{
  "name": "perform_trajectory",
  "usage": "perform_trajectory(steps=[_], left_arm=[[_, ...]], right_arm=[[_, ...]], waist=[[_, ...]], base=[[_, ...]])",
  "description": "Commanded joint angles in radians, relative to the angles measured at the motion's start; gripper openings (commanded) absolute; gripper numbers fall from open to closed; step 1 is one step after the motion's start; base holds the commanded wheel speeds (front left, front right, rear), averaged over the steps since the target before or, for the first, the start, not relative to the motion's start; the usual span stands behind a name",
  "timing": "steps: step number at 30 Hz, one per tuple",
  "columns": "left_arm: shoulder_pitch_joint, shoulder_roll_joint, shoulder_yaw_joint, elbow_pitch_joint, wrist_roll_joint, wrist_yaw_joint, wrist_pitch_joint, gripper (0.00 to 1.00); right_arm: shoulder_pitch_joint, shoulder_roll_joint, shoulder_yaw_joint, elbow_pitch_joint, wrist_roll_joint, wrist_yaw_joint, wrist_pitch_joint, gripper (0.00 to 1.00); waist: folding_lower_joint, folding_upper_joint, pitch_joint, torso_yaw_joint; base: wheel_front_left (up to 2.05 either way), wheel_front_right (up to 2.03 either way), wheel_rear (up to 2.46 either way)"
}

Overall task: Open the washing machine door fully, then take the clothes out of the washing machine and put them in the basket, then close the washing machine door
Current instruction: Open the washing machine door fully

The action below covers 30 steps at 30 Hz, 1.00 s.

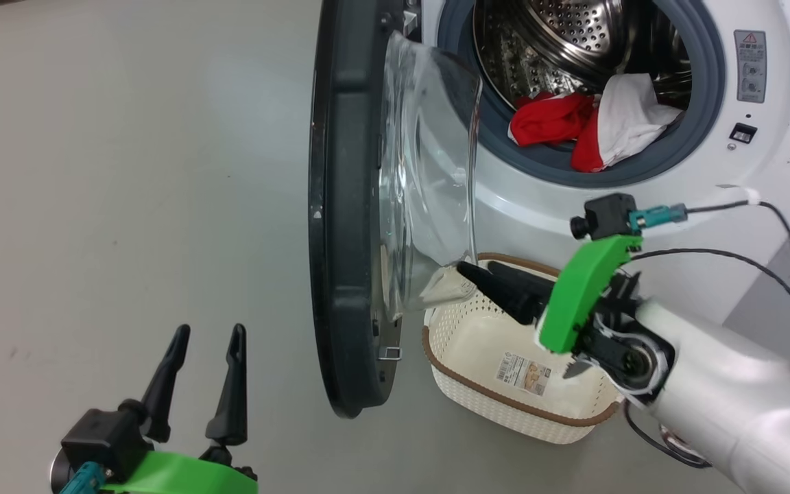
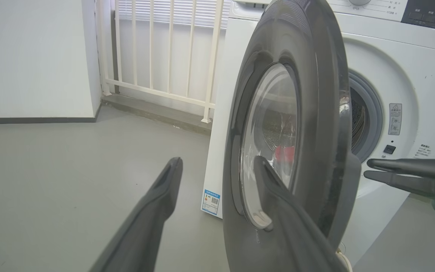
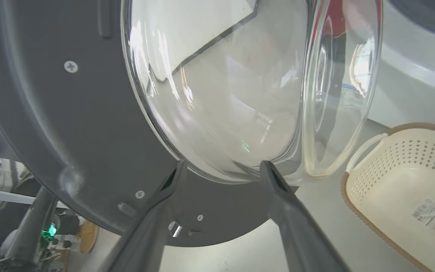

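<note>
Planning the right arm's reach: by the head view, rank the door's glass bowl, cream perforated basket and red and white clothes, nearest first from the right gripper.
1. Door's clear glass bowl: at the right gripper.
2. Cream perforated basket: just below it.
3. Red and white clothes: up in the drum.

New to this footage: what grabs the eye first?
The black-rimmed washing machine door, with its bulging glass window, stands open at centre. Red and white clothes spill over the grey ring, above the empty basket on the floor. The right gripper points at the glass.
</note>
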Motion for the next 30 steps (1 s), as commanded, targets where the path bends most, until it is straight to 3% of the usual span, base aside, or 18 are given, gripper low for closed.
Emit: perform_trajectory(steps=[1, 9, 15, 21, 25, 30], left_arm=[[-0.017, 0.023, 0.028, -0.02, -0.009, 0.004, 0.004, 1.0], [-0.004, 0.033, 0.018, -0.023, -0.007, 0.009, 0.018, 1.0], [0.011, 0.044, 0.018, -0.039, -0.006, 0.013, 0.019, 1.0], [0.02, 0.047, 0.017, -0.044, -0.01, 0.012, 0.004, 1.0], [0.022, 0.048, 0.012, -0.044, -0.009, 0.012, -0.004, 1.0], [0.025, 0.048, 0.004, -0.052, -0.004, 0.014, -0.016, 1.0]], right_arm=[[0.021, -0.012, 0.014, -0.011, -0.063, 0.007, -0.051, 1.0], [0.03, -0.03, 0.113, 0.141, -0.384, 0.007, -0.308, 1.0], [0.042, 0.027, 0.056, 0.286, -0.592, 0.007, -0.38, 1.0], [0.121, 0.052, -0.297, 0.239, -0.903, 0.007, -0.382, 1.0], [0.271, 0.093, -0.56, 0.122, -1.137, 0.007, -0.382, 1.0], [0.468, 0.193, -0.814, -0.079, -1.377, 0.007, -0.382, 1.0]], waist=[[0.0, 0.0, -0.008, -0.004], [0.0, 0.0, -0.036, -0.012], [0.0, 0.0, -0.046, -0.018], [0.0, 0.0, -0.046, -0.024], [0.0, 0.0, -0.049, -0.023], [0.0, 0.0, -0.051, -0.021]], base=[[0.0, 0.0, 0.0], [0.0, 0.0, 0.0], [0.0, 0.0, 0.0], [0.0, 0.0, 0.0], [0.0, 0.0, 0.0], [0.0, 0.0, 0.0]])
